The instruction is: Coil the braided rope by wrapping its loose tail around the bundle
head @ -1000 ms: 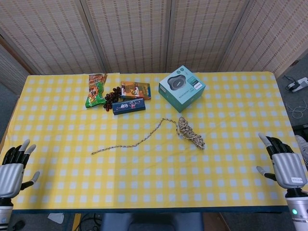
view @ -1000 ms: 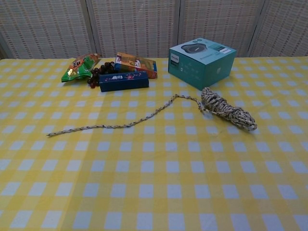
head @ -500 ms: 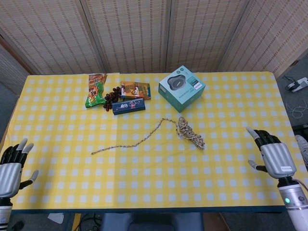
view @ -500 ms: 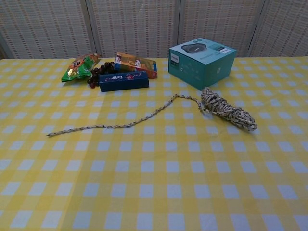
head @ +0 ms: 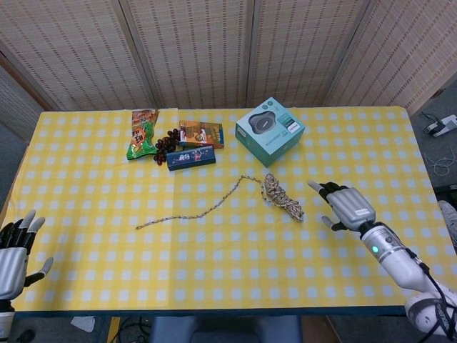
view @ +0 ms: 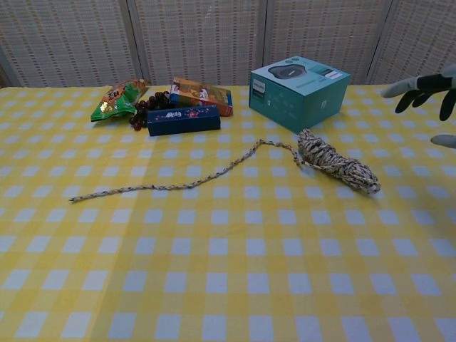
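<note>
The braided rope lies on the yellow checked tablecloth. Its coiled bundle [head: 283,199] [view: 336,162] sits right of centre, and its loose tail [head: 196,213] [view: 174,183] trails out to the left, ending near the table's middle left. My right hand [head: 345,207] [view: 427,89] hovers just right of the bundle, fingers spread, holding nothing and apart from the rope. My left hand [head: 13,250] hangs off the table's front left corner, fingers apart and empty; the chest view does not show it.
A teal box [head: 270,131] [view: 299,90] stands behind the bundle. At the back left lie a dark blue box [head: 191,157] [view: 183,120], an orange box [head: 201,133], a green snack bag [head: 141,135] and a dark grape bunch [head: 166,143].
My right hand has moved left from the table's right edge to just beside the bundle and now shows in the chest view. My left hand has barely moved. The rope has not moved.
</note>
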Motion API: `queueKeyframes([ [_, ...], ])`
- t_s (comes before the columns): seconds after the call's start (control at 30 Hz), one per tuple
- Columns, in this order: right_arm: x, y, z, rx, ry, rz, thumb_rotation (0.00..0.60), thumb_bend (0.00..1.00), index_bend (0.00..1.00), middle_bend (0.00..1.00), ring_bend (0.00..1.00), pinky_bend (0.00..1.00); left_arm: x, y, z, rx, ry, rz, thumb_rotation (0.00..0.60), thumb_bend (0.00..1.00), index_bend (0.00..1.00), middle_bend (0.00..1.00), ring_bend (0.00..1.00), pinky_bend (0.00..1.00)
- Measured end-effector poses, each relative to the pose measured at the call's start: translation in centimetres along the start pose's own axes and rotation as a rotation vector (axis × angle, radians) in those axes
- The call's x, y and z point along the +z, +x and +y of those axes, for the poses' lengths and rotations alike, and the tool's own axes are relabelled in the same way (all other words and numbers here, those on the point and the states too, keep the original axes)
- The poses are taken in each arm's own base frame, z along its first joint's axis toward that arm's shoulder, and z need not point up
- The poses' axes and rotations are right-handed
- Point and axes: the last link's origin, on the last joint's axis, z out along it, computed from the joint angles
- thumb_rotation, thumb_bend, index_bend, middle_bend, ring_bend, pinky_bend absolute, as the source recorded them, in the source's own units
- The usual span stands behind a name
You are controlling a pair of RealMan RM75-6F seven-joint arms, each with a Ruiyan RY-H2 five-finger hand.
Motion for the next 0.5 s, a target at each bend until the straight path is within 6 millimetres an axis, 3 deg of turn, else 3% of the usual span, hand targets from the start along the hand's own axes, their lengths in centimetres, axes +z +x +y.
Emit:
queueKeyframes([
  [0.1, 2.1, 0.4, -0.5, 0.016, 0.006, -0.032, 0.6, 0.67, 0.0, 0.15, 0.11, 0.26, -0.1, 0.0, -0.1, 0.006, 0.003, -0.005, 0.6, 0.31, 0.13, 0.03, 0.08, 0.04],
  [0.2, 3.5, 0.6, -0.8, 0.026, 0.009, -0.048, 0.6, 0.76, 0.0, 0.15, 0.11, 0.26, -0.1, -0.1, 0.0, 0.004, 0.0, -0.007, 0.6, 0.31, 0.13, 0.03, 0.08, 0.04],
  [0.5, 8.8, 0.3, -2.1, 0.062, 0.006, -0.102, 0.6, 0.78, 0.0, 0.15, 0.11, 0.23, -0.1, -0.3, 0.2, 0.001, -0.008, -0.015, 0.6, 0.31, 0.13, 0.03, 0.08, 0.04],
])
